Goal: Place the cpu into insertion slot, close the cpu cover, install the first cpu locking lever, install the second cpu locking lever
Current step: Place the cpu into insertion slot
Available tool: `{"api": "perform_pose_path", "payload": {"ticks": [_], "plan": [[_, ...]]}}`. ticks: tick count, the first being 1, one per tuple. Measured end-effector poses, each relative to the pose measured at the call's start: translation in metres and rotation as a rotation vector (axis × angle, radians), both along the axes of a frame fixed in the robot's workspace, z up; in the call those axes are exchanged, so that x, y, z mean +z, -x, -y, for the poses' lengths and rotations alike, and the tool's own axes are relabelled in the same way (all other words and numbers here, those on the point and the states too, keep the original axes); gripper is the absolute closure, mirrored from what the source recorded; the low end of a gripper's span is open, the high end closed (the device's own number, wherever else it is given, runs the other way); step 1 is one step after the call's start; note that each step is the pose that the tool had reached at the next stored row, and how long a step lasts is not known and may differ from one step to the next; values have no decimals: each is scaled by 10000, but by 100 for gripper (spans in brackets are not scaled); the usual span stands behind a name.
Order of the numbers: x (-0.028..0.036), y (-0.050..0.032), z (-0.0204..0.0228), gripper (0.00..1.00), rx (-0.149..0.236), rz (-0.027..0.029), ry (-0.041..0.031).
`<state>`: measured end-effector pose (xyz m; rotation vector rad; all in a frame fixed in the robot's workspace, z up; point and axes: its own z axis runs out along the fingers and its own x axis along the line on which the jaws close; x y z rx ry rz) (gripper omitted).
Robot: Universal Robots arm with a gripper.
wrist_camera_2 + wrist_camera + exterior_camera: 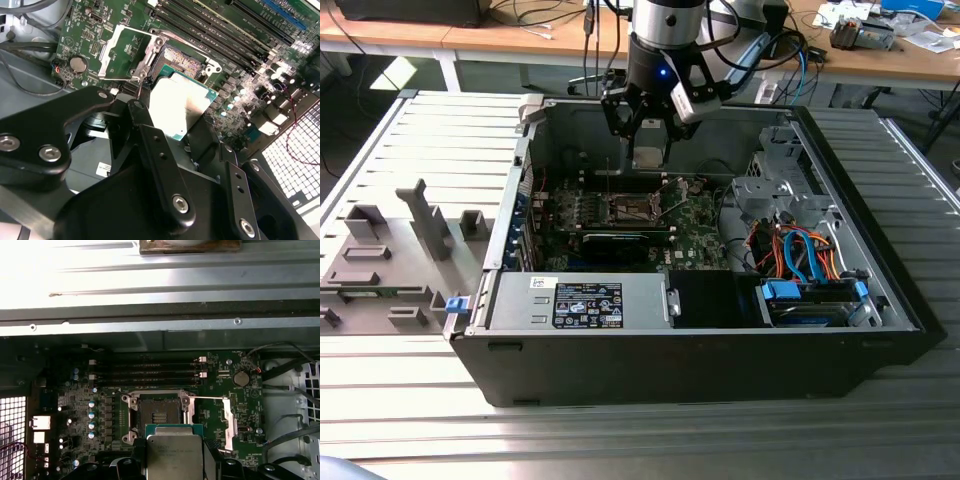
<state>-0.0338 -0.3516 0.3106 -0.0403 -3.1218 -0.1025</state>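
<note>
The arm points straight down into the computer case [720, 365], its pincer [648, 152] clamping the cpu [182, 107] just above the insertion slot [160, 414].

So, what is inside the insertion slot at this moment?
Only its dark contact field shows in the insertion slot; no chip is seated. The cpu, held by the end effector, hides one slot edge, so that strip cannot be seen.

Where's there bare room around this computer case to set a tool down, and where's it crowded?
Free: the slatted table in front of the computer case, and the strip on the exterior view's right of it. Crowded: the grey fixture on that view's left, the cables inside, and above the insertion slot, where the gripper holds the cpu.
</note>
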Motion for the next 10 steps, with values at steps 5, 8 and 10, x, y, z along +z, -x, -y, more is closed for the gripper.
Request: {"api": "perform_pose_path", "payload": {"ticks": [5,8,10], "plan": [[-11,0,0,46,0,-1,1],[-18,0,0,46,-1,0,1],[-22,0,0,46,-1,0,1]]}}
